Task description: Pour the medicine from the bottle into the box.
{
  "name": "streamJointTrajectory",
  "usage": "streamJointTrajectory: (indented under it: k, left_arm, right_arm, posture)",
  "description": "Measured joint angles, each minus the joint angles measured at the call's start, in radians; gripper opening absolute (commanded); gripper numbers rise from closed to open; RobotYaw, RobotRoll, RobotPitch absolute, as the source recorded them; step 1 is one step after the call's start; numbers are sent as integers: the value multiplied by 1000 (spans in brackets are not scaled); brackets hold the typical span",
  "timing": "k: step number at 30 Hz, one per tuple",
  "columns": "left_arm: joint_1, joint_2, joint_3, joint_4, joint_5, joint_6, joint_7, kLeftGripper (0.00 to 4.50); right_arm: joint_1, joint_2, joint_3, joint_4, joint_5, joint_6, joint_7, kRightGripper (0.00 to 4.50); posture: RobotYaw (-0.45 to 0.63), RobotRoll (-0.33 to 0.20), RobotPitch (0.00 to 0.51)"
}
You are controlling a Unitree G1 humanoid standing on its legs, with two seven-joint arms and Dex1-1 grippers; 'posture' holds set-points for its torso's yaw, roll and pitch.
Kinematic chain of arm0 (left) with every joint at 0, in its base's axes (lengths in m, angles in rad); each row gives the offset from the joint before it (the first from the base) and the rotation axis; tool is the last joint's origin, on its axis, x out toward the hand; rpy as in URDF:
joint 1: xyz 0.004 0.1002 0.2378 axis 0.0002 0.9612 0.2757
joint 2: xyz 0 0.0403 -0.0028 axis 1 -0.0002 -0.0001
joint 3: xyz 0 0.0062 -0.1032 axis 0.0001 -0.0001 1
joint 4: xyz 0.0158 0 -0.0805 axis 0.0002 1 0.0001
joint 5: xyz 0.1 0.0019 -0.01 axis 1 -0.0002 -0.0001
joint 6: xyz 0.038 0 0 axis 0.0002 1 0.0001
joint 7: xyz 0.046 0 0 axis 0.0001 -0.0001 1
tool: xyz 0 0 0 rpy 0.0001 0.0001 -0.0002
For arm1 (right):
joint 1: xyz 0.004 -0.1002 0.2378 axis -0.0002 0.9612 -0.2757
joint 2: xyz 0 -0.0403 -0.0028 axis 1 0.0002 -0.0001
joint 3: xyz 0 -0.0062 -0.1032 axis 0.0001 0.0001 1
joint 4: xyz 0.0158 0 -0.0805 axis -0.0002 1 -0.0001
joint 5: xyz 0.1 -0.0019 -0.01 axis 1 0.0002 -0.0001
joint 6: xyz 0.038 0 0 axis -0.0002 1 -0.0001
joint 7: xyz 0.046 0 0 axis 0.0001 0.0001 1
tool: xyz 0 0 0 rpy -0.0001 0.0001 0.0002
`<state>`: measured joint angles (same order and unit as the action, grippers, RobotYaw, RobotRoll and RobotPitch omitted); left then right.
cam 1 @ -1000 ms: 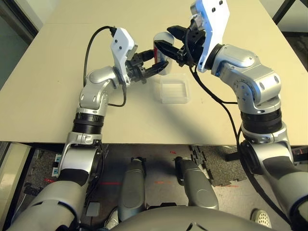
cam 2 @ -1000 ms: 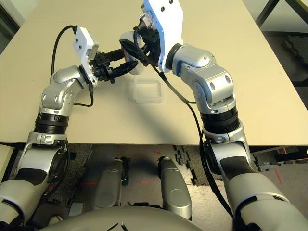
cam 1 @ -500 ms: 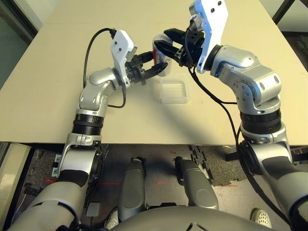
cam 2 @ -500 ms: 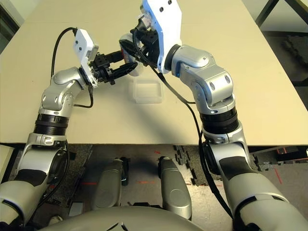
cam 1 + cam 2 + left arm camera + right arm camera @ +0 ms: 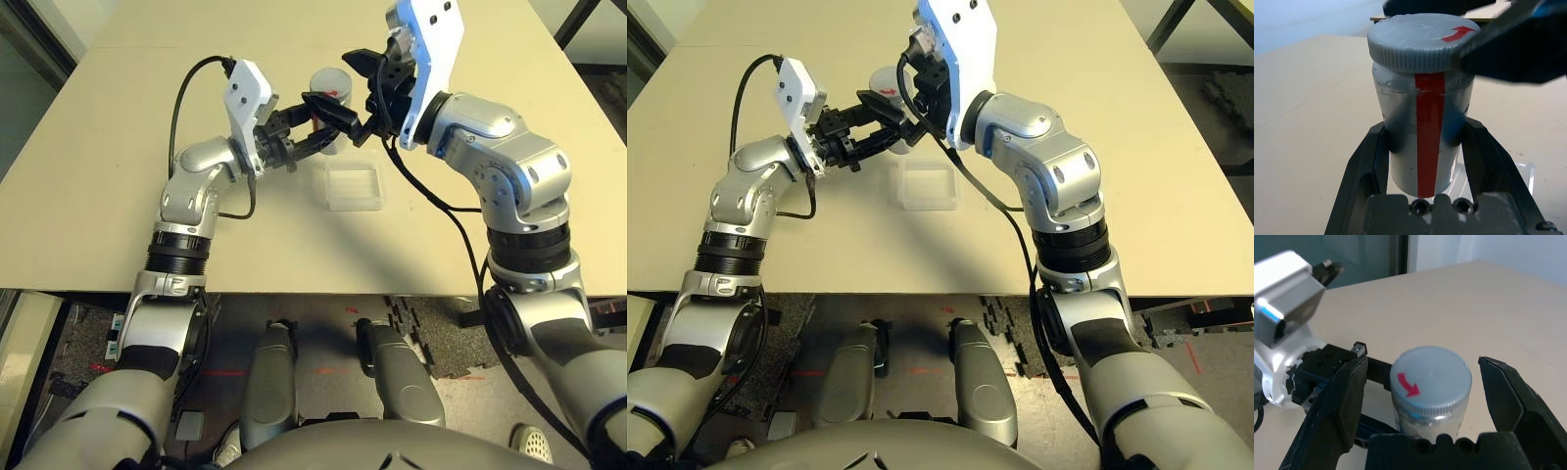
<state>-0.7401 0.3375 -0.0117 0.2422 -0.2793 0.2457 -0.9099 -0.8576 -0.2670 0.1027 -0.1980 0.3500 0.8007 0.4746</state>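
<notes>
At twelve o'clock from the robot, over the beige tabletop (image 5: 118, 147): silvery-white cylindrical bottle with red label stripe (image 5: 1405, 169), upright, its ribbed grey round cap (image 5: 1442, 372) seated on top. Its base hangs clear of the table.

Left gripper (image 5: 1425, 128), reaching in from nine o'clock: closed on the bottle's body, a finger against either side. Right gripper (image 5: 1425, 360), reaching in from about three o'clock: fingers spread wide, one on each side of the cap, nothing gripped. Shallow clear plastic box (image 5: 355, 209): just beside the bottle, at its five o'clock.

Step in hand, as judged: uncapping; pouring not begun. Next move should bring the right fingers in on the cap's ribbed edge, turn it and lift it off, the left grip keeping the bottle from spinning. Tipping towards five o'clock, mouth over the box, would follow. Risk: fingers slipping on the ribs.

Count: bottle, one; cap, one; box, one; grippers, two. Medicine: amount and whereabouts cannot be told; presumed inside the bottle.
</notes>
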Motion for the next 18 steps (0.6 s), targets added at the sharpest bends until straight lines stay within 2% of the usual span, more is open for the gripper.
streamJointTrajectory:
  k: [11,14,17,18]
  left_arm:
    - [1,0,0,-31,-9,18,0,2308]
    - [2,0,0,-31,-10,21,0,2308]
    - [5,1,0,-31,-11,23,0,2308]
    - [5,1,0,-32,-12,23,0,2308]
  right_arm:
    - [4,-4,0,4,-1,-8,-2,4500]
    - [3,1,0,5,-1,-17,-9,3860]
    - [2,6,0,6,-1,-24,-14,2757]
    - [2,9,-1,8,0,-26,-14,2574]
  posture:
    - [-21,0,187]
    - [-21,0,190]
    - [-22,0,191]
    - [-23,0,191]
